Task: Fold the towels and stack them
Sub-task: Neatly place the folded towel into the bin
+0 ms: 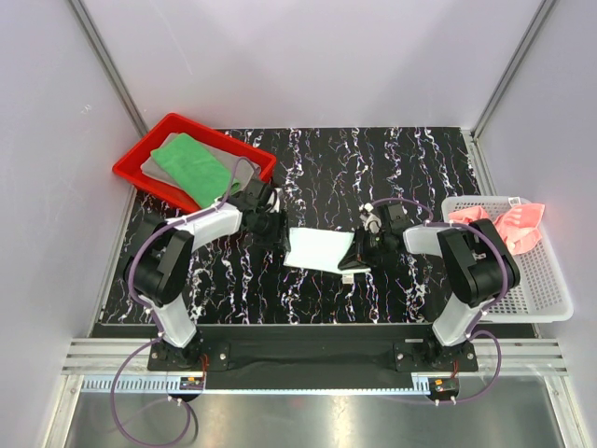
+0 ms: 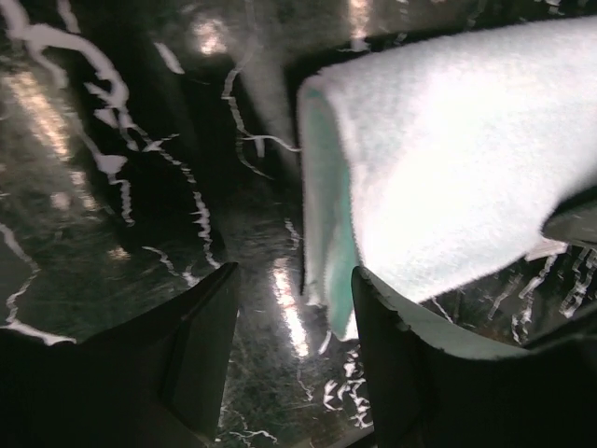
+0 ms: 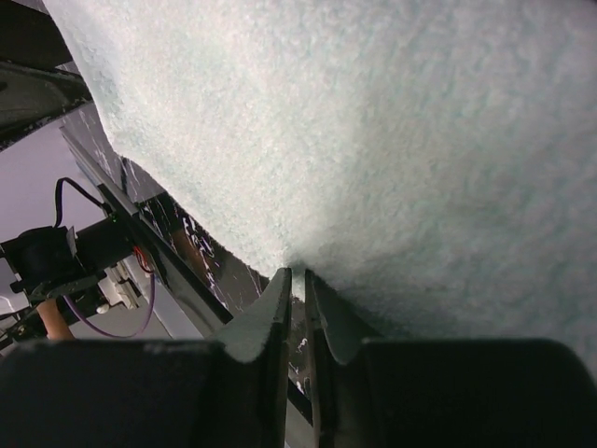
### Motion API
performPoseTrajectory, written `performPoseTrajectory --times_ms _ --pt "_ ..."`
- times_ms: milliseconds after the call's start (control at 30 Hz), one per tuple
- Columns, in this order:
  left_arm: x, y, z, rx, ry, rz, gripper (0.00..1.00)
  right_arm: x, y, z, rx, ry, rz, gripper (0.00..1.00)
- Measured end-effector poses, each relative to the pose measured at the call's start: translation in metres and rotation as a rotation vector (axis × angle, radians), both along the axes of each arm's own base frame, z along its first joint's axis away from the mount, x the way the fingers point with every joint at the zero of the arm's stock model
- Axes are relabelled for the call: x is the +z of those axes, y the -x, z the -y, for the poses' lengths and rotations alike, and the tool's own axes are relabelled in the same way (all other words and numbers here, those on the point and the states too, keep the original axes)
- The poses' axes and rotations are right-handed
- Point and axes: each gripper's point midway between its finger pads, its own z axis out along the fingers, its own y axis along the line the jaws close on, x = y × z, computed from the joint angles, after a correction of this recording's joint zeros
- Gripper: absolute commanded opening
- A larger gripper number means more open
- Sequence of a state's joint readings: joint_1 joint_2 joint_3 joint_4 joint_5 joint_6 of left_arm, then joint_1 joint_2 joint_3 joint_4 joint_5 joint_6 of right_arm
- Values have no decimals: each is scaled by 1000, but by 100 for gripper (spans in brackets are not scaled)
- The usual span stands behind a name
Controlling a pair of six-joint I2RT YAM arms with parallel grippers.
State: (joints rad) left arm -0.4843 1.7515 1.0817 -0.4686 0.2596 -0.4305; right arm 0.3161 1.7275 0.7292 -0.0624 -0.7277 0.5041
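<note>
The white towel [image 1: 320, 249] lies partly folded in the middle of the black marbled table. My right gripper [image 1: 360, 250] is shut on its right edge; in the right wrist view the jaws [image 3: 297, 278] pinch the towel's hem [image 3: 392, 140], which fills the frame. My left gripper [image 1: 273, 228] is open at the towel's left edge; in the left wrist view the folded edge [image 2: 326, 187] lies just ahead of the gap [image 2: 294, 313], next to the right finger [image 2: 401, 336]. The green towel [image 1: 193, 166] lies on the grey towel [image 1: 153, 160] in the red tray. The salmon-pink towel [image 1: 508, 226] lies crumpled in the basket.
The red plastic tray [image 1: 131, 174] stands at the back left. The white mesh basket [image 1: 541, 280] stands at the right edge of the table. Grey walls close in the back and both sides.
</note>
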Motion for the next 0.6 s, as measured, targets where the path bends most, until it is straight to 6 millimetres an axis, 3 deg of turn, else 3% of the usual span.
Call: performPoseTrajectory --times_ms 233,400,600 --pt "8 -1 19 -45 105 14 57 18 -2 3 -9 18 43 18" --pt "2 1 18 -47 103 3 58 36 -11 13 -29 90 117 17" --pt "-3 6 13 -41 83 -6 62 19 -8 44 -105 274 118 16"
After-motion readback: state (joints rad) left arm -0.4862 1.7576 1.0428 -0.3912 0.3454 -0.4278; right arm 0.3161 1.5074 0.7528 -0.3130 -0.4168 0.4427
